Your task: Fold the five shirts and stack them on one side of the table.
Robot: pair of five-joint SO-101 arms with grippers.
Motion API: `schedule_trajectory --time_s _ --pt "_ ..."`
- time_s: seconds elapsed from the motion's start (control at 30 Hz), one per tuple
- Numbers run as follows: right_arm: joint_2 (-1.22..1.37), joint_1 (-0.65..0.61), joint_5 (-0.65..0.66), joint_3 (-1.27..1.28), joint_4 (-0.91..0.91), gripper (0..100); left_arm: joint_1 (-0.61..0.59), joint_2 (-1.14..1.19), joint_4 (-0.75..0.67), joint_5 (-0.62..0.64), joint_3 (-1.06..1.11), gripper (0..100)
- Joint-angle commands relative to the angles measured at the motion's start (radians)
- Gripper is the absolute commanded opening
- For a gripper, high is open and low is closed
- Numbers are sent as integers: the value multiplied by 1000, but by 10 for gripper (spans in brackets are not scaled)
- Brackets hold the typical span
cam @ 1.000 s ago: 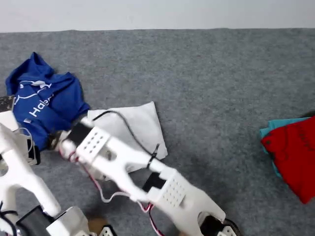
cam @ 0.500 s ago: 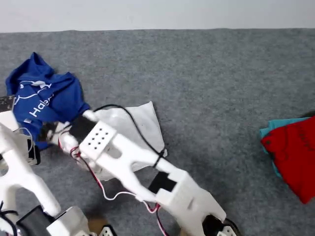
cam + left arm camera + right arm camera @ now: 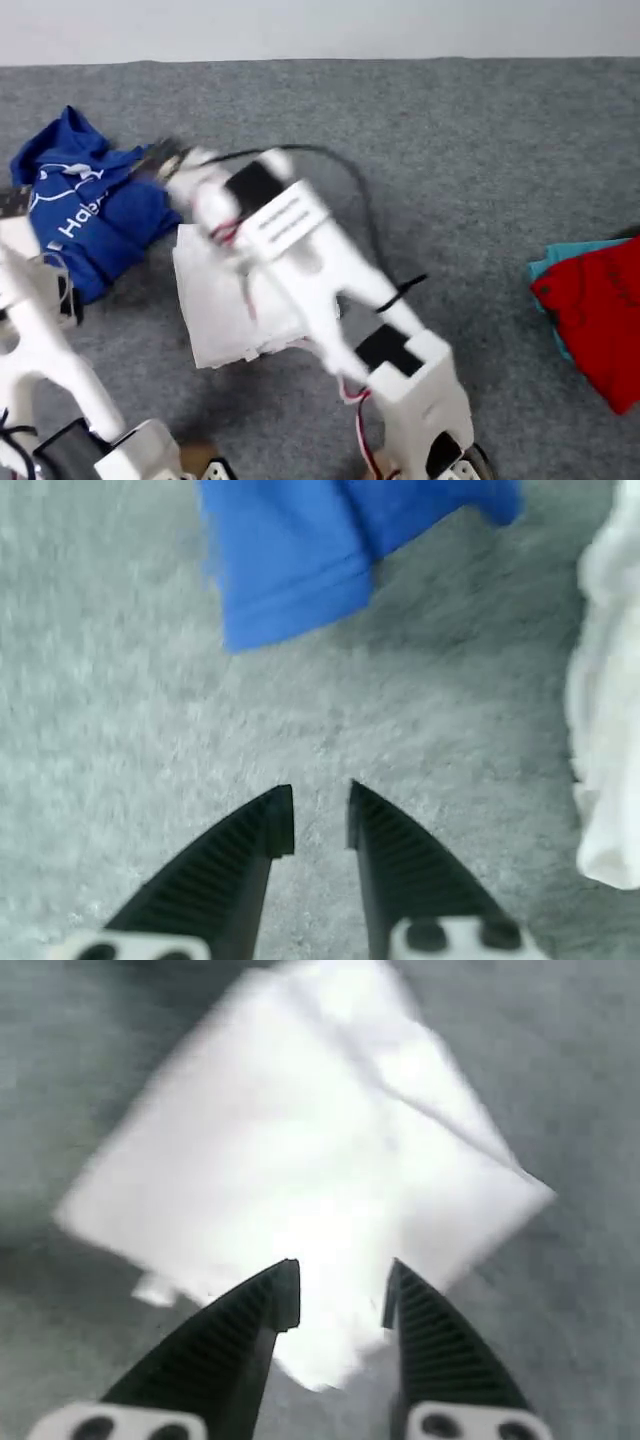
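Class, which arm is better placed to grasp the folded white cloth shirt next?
Probably right: the right claw hangs open over the folded white cloth shirt, while the left claw points at the grey felt table.

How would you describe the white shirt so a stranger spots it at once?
On the grey table, look beside the crumpled blue shirt. There the white shirt lies flat, partly under an arm. It alone is white; its neighbour is blue, the red shirt far off.
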Motion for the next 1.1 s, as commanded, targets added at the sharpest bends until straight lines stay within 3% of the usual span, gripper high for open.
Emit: schedule_trajectory --time_s 0.0,0.3,0.63,1.07 --pt "-96 151 -12 -44 41 123 135 -29 52 37 -96 150" --pt "-236 466 -12 123 41 123 459 43 46 46 -189 185" --pt "-453 656 -11 451 35 123 474 348 12 44 -363 190" --pt "-556 667 -15 580 33 123 517 543 6 44 -472 182"
